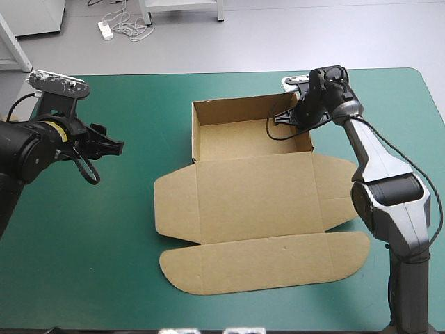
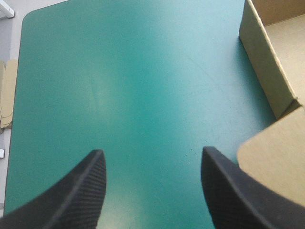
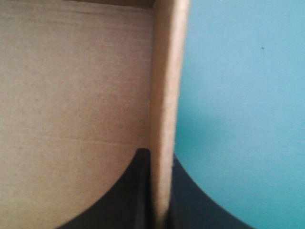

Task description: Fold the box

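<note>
While the brown box [image 1: 254,198] sits in the middle of the teal-green cover [image 1: 104,236], I see its tray open at the far side and its lid lying flat on the near side. My right gripper [image 1: 290,118] pinches the tray's right wall [image 3: 167,86], one black finger inside and one outside. My left gripper [image 1: 115,146] hangs over bare cover left of the box, its fingers [image 2: 86,191] spread wide. Some more board [image 2: 7,95] shows at the table's left edge.

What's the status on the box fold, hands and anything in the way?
Left hand open, over the cover beside the box. Right hand shut on a tray wall. Box: open tray, lid flat. Nothing blocking.
</note>
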You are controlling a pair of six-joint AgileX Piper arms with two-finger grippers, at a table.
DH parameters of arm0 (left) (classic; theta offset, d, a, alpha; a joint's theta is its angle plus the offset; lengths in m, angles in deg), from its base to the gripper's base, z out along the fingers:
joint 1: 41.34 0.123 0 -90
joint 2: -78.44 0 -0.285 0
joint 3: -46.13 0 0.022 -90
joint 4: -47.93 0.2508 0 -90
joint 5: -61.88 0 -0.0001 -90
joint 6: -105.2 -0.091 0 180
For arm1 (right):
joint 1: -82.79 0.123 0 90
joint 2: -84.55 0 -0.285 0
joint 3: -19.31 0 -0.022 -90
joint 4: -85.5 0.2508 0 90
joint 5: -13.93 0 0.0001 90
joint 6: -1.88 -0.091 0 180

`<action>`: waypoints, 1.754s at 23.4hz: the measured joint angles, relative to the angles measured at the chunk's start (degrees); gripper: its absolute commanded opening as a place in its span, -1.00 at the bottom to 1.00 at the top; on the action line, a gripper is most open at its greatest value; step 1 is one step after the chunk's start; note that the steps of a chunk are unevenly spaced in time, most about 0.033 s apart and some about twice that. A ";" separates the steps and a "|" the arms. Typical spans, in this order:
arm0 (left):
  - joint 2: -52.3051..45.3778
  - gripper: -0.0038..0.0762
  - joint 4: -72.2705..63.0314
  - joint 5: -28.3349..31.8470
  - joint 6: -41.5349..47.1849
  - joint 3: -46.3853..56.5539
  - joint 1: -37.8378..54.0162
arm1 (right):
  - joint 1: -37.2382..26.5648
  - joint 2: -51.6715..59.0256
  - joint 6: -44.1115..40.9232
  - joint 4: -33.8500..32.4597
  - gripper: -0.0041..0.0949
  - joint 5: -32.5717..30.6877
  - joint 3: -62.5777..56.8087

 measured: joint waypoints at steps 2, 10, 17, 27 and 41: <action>0.00 0.15 0.29 0.00 0.00 0.00 0.00 | 0.00 0.42 0.13 -1.05 -0.96 -0.06 0.00; 0.00 0.15 1.12 0.00 0.00 0.02 0.00 | -6.39 6.02 0.24 -7.29 -0.96 -0.63 -1.32; -0.07 0.15 1.59 0.00 0.00 0.06 0.00 | -23.83 6.62 0.48 -6.73 -0.96 -0.52 -8.36; -0.13 0.15 1.77 0.00 0.00 0.06 0.00 | -39.43 6.66 3.71 1.93 0.17 -0.41 -11.15; -0.13 0.15 1.77 0.00 0.00 0.06 0.00 | -39.43 14.03 2.55 -1.05 0.36 -0.41 -11.22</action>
